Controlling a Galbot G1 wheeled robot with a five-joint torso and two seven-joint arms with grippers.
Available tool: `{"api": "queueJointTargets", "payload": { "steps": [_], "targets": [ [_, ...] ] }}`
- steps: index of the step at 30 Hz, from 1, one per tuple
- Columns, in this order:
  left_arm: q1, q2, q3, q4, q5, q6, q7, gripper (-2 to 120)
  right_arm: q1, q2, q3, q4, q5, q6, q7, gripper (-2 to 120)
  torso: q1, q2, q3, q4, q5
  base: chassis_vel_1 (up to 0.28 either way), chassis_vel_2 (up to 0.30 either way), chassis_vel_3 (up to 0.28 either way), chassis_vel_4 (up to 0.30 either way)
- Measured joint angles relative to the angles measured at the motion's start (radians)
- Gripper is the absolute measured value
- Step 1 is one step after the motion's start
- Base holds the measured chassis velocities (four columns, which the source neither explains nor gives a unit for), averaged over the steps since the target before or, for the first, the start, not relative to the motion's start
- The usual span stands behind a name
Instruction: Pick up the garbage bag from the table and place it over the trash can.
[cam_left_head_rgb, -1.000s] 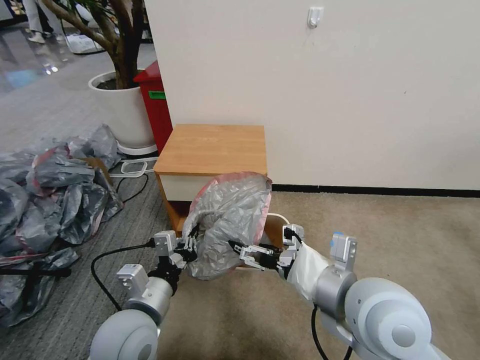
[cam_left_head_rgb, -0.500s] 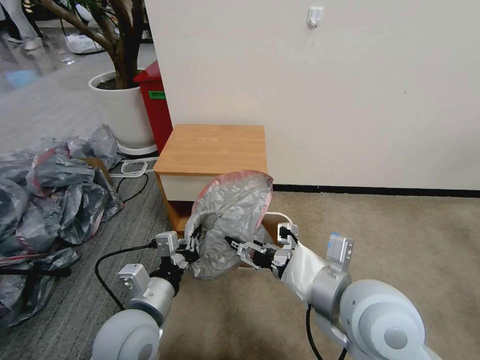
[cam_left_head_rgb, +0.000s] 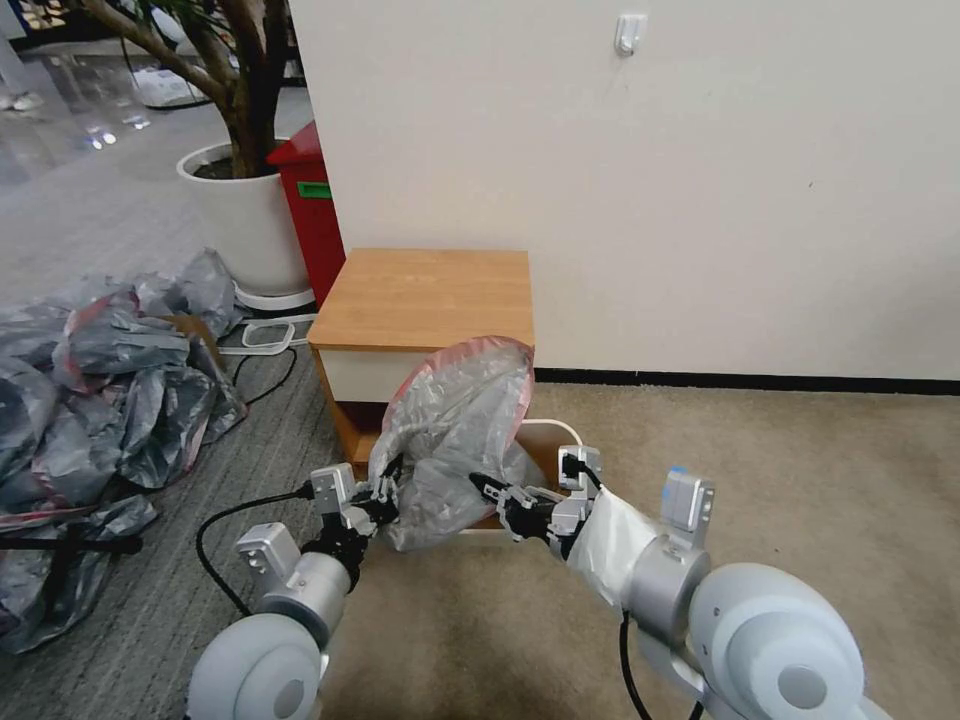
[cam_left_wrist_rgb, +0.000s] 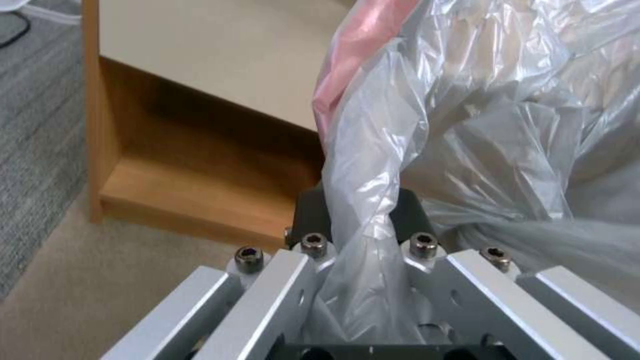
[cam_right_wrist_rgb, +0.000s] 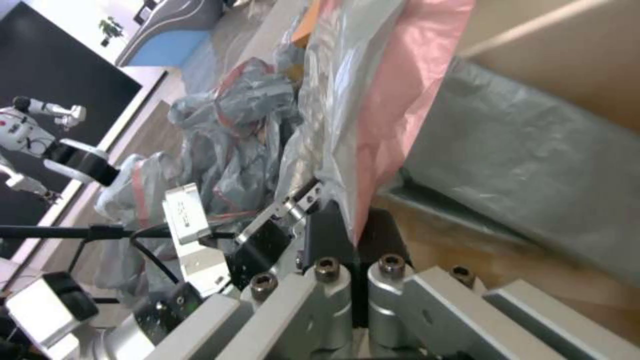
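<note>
Left gripper (cam_left_head_rgb: 385, 492) is clamped on a twisted fold of the bag (cam_left_head_rgb: 455, 440). In the left wrist view the plastic (cam_left_wrist_rgb: 373, 220) runs right down between the two dark pads (cam_left_wrist_rgb: 310, 212), pinched tight with no gap to speak of. Right gripper (cam_left_head_rgb: 492, 490) is doing the same on the bag's other side: in the right wrist view its black pads (cam_right_wrist_rgb: 330, 232) are pressed together on the pink rim (cam_right_wrist_rgb: 400, 115), so both claws are closed and gripping the bag.

The bag itself hangs puffed up between the two grippers, off the table (cam_left_head_rgb: 425, 295), in front of its drawer and just above the can (cam_left_head_rgb: 555, 440). Pink rim arcs over the top of it, silvery crinkled body bulges below. Its lower edge sits over the can's left part, and the can's rounded right corner and some inner wall peek out to the right of the bag. Can't tell whether plastic actually touches the can's rim.

The can sits on the beige carpet right in front of the table's open shelf (cam_left_wrist_rgb: 200, 185), so the table is close behind the bag.

Left of the table: a heap of grey bags (cam_left_head_rgb: 110, 390) on the floor, a black cable (cam_left_head_rgb: 235, 515) looping near the left arm, and farther back a red bin (cam_left_head_rgb: 315, 210) and a white plant pot (cam_left_head_rgb: 245, 220). White wall behind the table.
</note>
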Motion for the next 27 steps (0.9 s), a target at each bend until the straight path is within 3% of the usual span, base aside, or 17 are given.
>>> {"api": "queueJointTargets", "payload": {
  "steps": [10,27],
  "targets": [
    [-0.04,0.008,-0.032,0.017,-0.104,0.019,-0.03,7,-0.067,-0.069,0.059,0.011,0.003,-0.001,0.01,0,0.0,0.0,0.0,0.0,0.0,0.0,0.0,0.0,0.0],
    [-0.076,0.02,-0.045,0.032,-0.152,0.023,-0.046,7,-0.142,-0.053,0.077,0.013,-0.006,0.001,0.021,0,0.0,0.0,0.0,0.0,-0.0001,0.0,0.0,0.0,0.0]
  ]
}}
